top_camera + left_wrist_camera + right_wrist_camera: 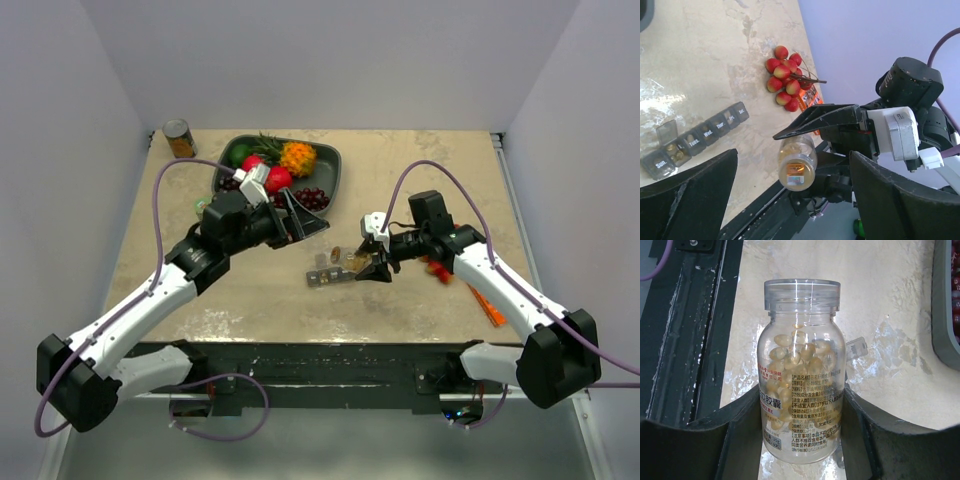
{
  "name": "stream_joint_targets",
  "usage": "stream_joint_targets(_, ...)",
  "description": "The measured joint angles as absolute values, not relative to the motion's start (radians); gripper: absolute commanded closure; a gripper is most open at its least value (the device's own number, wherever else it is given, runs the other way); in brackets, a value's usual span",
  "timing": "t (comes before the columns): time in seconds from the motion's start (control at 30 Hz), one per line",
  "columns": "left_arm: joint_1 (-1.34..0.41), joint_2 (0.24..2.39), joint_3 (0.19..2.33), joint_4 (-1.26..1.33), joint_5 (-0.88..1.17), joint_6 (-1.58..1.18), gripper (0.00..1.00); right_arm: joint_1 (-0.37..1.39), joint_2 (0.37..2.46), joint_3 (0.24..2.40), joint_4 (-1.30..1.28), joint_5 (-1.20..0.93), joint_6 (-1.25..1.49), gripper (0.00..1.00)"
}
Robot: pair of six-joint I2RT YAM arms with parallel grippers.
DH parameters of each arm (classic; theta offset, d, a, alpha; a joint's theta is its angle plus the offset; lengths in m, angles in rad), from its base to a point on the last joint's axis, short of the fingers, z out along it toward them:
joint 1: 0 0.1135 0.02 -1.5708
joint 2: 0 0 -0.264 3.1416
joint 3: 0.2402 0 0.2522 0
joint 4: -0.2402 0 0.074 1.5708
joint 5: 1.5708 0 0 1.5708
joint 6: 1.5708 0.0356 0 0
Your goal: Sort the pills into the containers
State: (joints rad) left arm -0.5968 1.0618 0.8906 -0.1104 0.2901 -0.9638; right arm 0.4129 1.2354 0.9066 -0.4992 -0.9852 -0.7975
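Left pincer (305,222) hangs released, jaws spread wide, above the surface (250,300) beside the fruit tray (337,170). To its right I see the weekly pill organizer (328,273) lying flat, one lid raised near its Sunday end, yellow capsules (674,152) inside. Right pincer (378,266) is clenched on a clear capped pill bottle (801,390), close by the strip's right end.

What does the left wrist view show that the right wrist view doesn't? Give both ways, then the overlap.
Left wrist only: the full row of containers and a red fruit cluster. Right wrist only: yellowish capsules and the printed side label, seen close. Both: the pill bottle, gripped by the right gripper, the raised container lid, and the marbled table.
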Motion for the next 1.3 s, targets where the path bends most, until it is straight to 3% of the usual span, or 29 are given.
stream_joint_targets(0.4,-0.675,1.173,0.956,-0.194,0.231,-0.977,0.18,0.413,1.236,0.907,-0.499,-0.985,-0.797,1.00)
stream_joint_targets(0.93,-0.742,1.218,0.971,-0.203,0.284,-0.949,0.26,0.413,1.236,0.907,-0.492,-0.983,-0.797,1.00)
stream_joint_targets(1.3,-0.768,1.233,0.971,-0.199,0.302,-0.939,0.59,0.413,1.236,0.907,-0.491,-0.976,-0.796,1.00)
